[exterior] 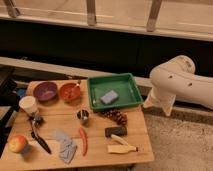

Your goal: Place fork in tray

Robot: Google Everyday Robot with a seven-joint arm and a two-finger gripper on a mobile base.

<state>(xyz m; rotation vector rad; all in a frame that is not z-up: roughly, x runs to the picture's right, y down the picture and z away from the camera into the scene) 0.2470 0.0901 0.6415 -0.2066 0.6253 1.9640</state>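
Fork (pixel 93 97) along tray (pixel 110 76) left wall (pincer hidden; arm (pixel 175 80) right).

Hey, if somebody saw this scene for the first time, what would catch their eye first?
The bright green tray at the wooden table's back right stands out first, with a grey sponge lying in it. Just to its right looms the robot's big white arm, its gripper hanging low beside the table's edge. Then the purple bowl and orange bowl, side by side at the back left.
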